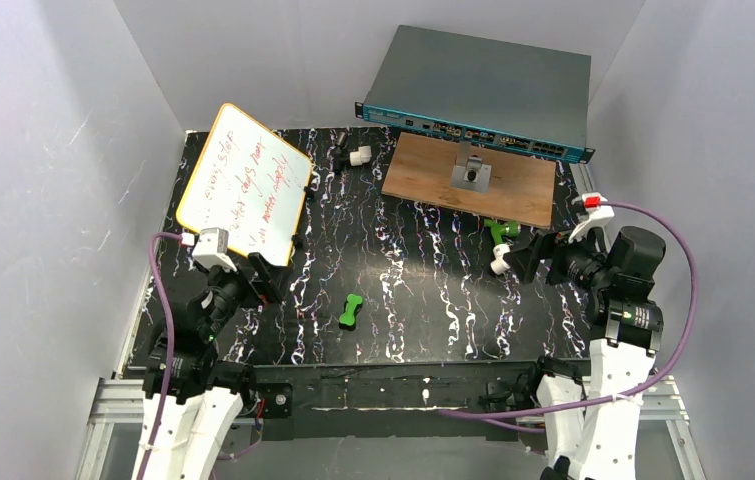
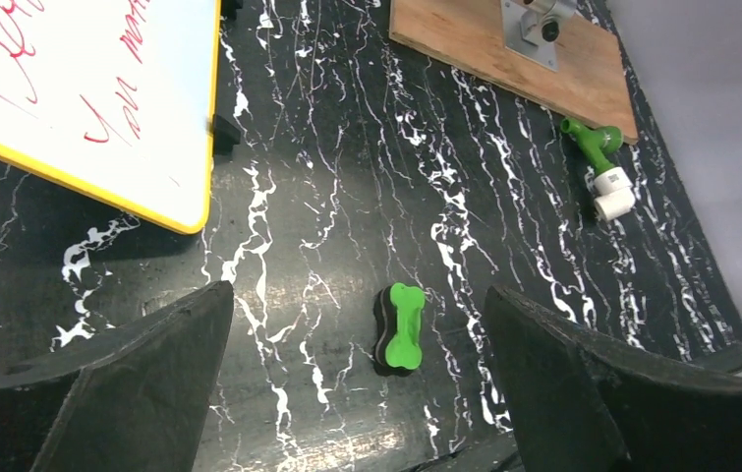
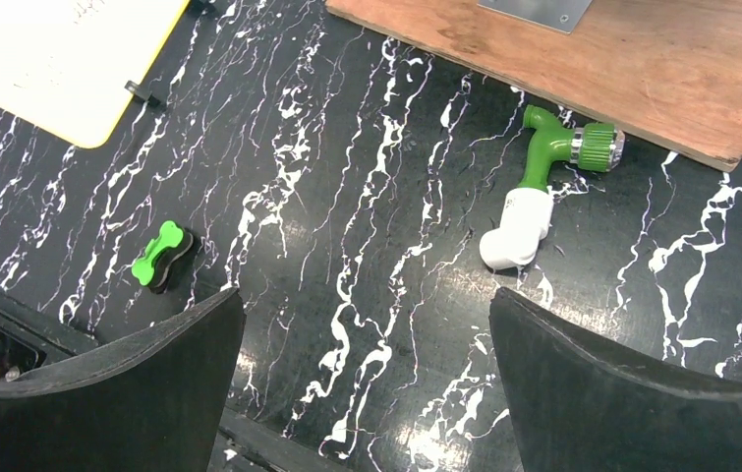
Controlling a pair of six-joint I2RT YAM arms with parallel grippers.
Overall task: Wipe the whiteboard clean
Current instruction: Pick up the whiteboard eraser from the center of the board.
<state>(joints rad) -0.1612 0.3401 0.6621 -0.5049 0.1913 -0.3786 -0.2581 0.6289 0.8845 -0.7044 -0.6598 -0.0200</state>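
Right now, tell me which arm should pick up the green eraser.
Left, probably: the left gripper is open, facing the green eraser, framed between its fingers, and the whiteboard sits on that side. The right gripper is farther off.

The only writing in view is on the whiteboard [image 1: 245,185]: several lines of red handwriting running along its length. In the top view the letters are too small and slanted to make out a word. The left wrist view catches only cut-off red strokes near the board's corner, equally unreadable. Any marking on the front of the blue-fronted rack unit [image 1: 473,128] at the back is too small to read.
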